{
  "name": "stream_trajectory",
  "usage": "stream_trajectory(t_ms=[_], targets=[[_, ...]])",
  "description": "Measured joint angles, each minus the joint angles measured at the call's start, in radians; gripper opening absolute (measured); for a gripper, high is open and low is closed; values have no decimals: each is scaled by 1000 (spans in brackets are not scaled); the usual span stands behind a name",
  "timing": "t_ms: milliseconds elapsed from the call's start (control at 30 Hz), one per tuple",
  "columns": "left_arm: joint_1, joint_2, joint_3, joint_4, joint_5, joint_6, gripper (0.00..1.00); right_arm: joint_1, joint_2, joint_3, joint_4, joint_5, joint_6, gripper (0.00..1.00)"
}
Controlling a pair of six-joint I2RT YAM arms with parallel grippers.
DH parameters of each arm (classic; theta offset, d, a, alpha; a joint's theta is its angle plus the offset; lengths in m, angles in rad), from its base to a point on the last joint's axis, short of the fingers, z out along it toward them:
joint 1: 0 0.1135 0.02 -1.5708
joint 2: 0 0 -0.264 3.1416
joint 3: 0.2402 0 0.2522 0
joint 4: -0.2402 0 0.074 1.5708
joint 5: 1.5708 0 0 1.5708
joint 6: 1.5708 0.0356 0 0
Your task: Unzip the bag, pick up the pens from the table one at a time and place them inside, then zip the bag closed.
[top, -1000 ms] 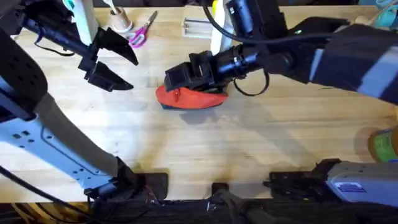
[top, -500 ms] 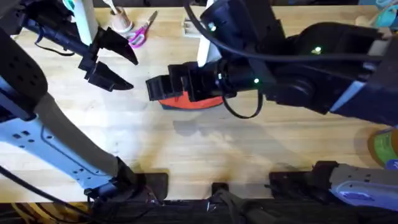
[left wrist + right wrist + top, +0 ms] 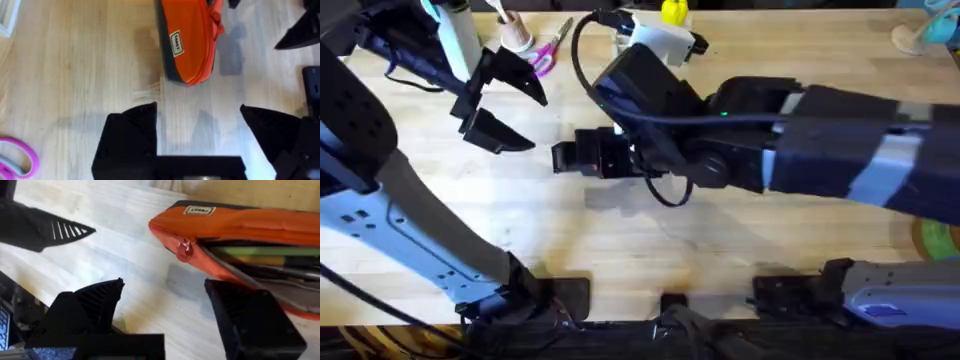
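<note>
- The right arm reaches across the middle of the bench point(image 3: 620, 250) from the right, large and dark under the overhead camera, and hides the spot below it.
- The right tool point(image 3: 165, 305) hangs with its fingers spread and nothing between them, just beside the zipper end of the bag point(image 3: 240, 225).
- In the right wrist view the bag lies on the bench with its zipper open; a red pull point(image 3: 184, 250) hangs at the end of the opening.
- Inside the opening a green pen point(image 3: 265, 251) lies lengthwise, with a dark pen point(image 3: 280, 272) beside it.
- The left tool point(image 3: 500, 105) hovers over the far left of the bench, fingers spread wide, released, holding nothing.
- In the left wrist view the bag point(image 3: 190, 42) lies flat on the wood beyond that tool's fingers, apart from them, a small white label point(image 3: 175, 44) on its side and a darker edge along one long side.
- Pink scissors point(image 3: 548, 52) lie at the far left, beside a small cup point(image 3: 515, 35).
</note>
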Motion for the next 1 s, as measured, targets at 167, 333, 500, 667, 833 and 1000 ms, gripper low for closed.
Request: stream_trajectory(t_ms=[167,333,500,667,833,1000], targets=[[0,0,-54,2,0,9,994,0,53,0,108,76,13,994],[0,0,-70,0,0,10,994,0,97,0,160,133,17,938],[0,0,-73,-2,0,9,995,0,113,0,190,182,4,797],[0,0,-73,-2,0,9,993,0,128,0,197,212,-24,603],[0,0,-73,-1,0,9,993,0,141,0,201,228,-35,418],[0,0,-73,0,0,9,994,-4,141,0,202,231,-37,276]])
